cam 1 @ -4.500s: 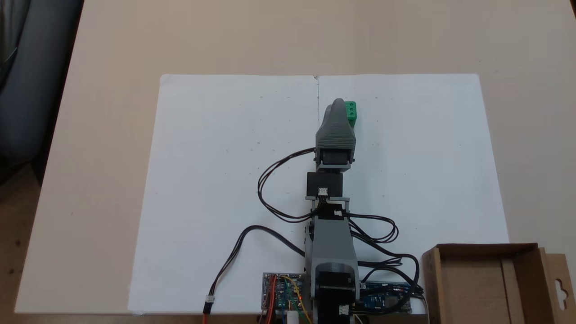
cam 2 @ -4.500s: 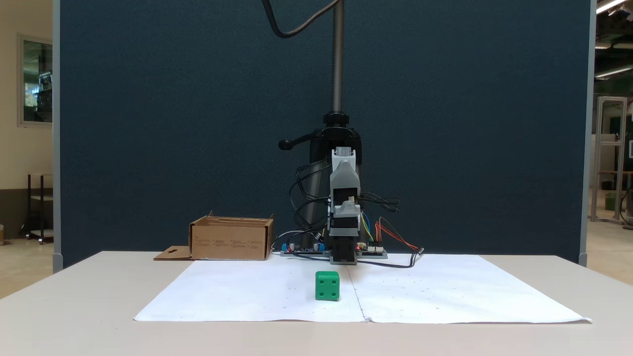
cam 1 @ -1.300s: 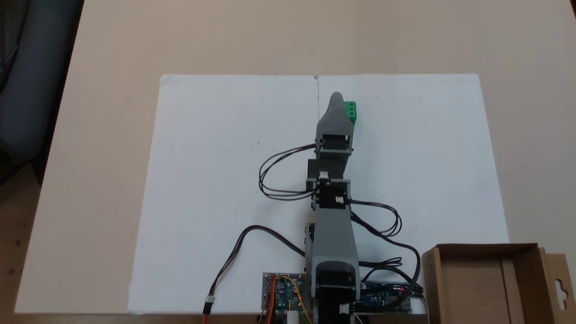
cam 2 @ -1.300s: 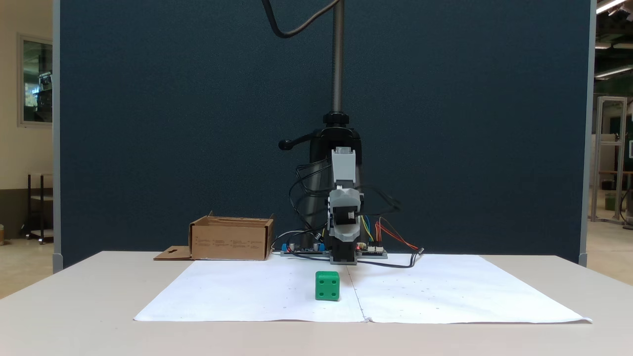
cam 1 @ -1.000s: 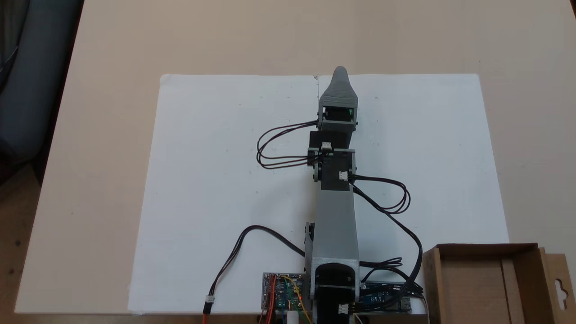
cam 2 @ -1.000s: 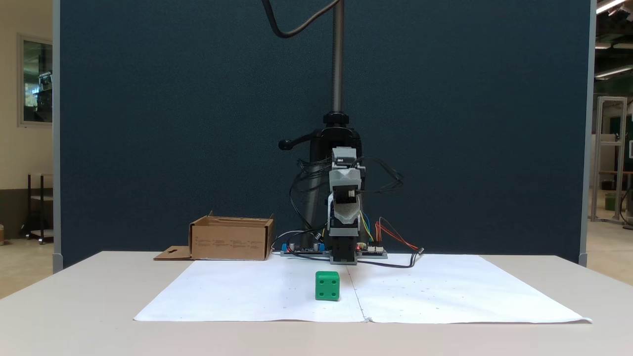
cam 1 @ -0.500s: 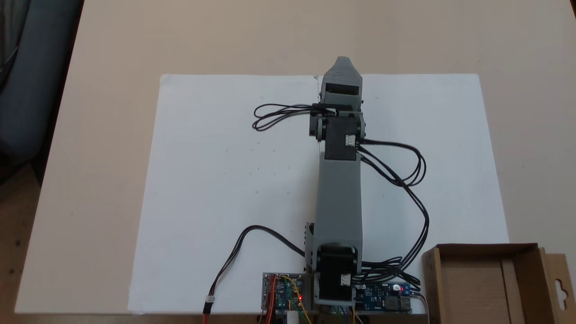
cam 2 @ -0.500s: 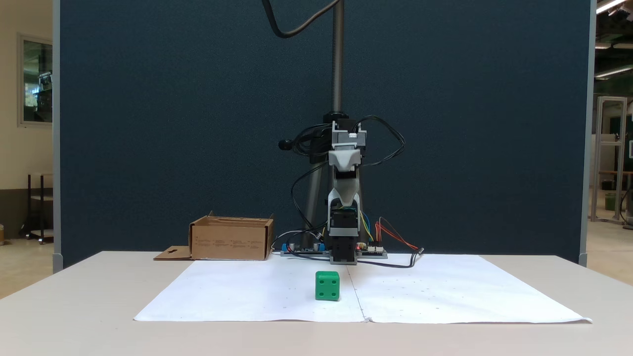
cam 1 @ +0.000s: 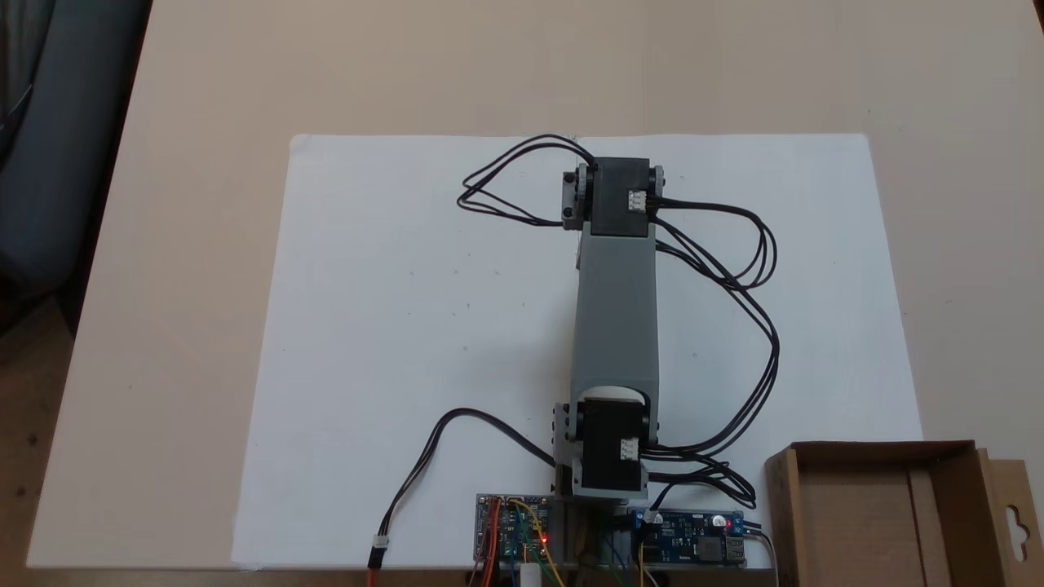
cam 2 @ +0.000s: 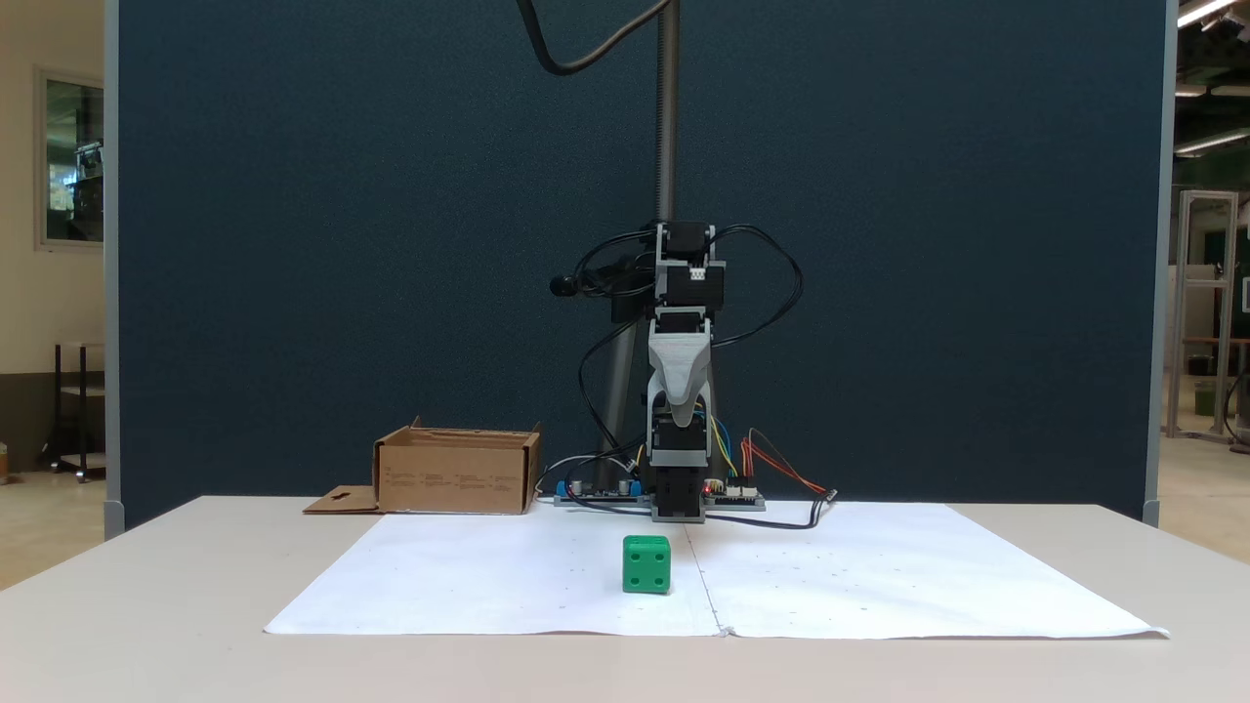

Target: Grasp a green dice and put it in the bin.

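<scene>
The green dice (cam 2: 646, 564) sits on the white paper near its centre crease, nothing touching it. My gripper (cam 2: 681, 418) hangs pointing down at a slant, high above the table and slightly right of the dice in that fixed view. It reads as one tapered grey shape there, so its jaws cannot be told apart. From above, the raised elbow (cam 1: 616, 200) and upper arm lie over the far middle of the paper. The bin (cam 1: 881, 514), a shallow brown cardboard box (cam 2: 457, 483), stands beside the arm's base.
A large white paper sheet (cam 1: 408, 326) covers the table's middle. Circuit boards (cam 1: 514, 534) and looping black cables (cam 1: 750, 326) crowd the arm's base. A dark partition and a camera stand pole (cam 2: 667, 107) rise behind the arm.
The arm has folded up over the paper and its elbow has risen. The gripper swung from lying forward to hanging down at a slant. The dice has not moved.
</scene>
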You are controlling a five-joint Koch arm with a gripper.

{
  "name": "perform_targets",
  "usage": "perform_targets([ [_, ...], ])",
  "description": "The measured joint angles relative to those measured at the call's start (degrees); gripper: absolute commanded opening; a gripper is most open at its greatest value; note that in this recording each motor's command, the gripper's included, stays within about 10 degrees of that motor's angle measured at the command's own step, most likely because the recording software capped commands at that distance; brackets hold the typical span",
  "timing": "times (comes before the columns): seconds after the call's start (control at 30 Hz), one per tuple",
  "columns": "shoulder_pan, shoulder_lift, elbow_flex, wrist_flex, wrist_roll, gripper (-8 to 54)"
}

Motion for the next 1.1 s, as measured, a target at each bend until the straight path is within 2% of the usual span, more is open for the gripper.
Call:
perform_targets([
  [0.5, 4.31, -5.54, -5.27, 0.09, -5.98, 52.8],
  [1.1, 8.26, -14.41, -8.26, 0.00, -6.50, 52.5],
])
